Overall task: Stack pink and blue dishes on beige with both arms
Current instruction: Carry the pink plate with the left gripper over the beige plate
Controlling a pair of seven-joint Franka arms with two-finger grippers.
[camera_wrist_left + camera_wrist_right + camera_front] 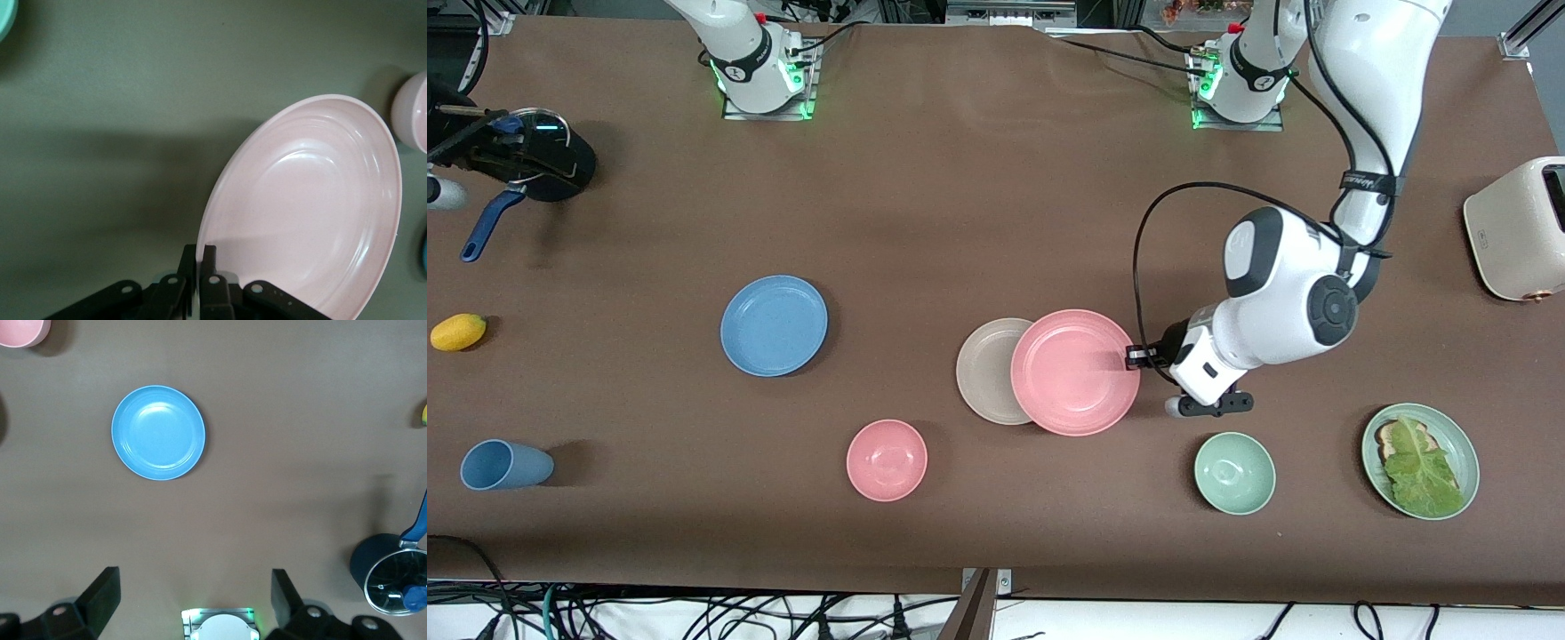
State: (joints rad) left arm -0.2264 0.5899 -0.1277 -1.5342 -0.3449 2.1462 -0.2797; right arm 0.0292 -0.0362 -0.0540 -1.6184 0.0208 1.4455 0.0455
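Robotics lab: bolted arm bases [760,67], cables [694,613]

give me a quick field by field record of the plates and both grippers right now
pink plate: held by its rim, partly over the beige plate
beige plate: on the table, partly covered
blue plate: alone on the table, toward the right arm's end
left gripper: jaws shut on the pink plate's rim
right gripper: jaws open, empty, high over the table near the pan, waiting
stack: not yet done
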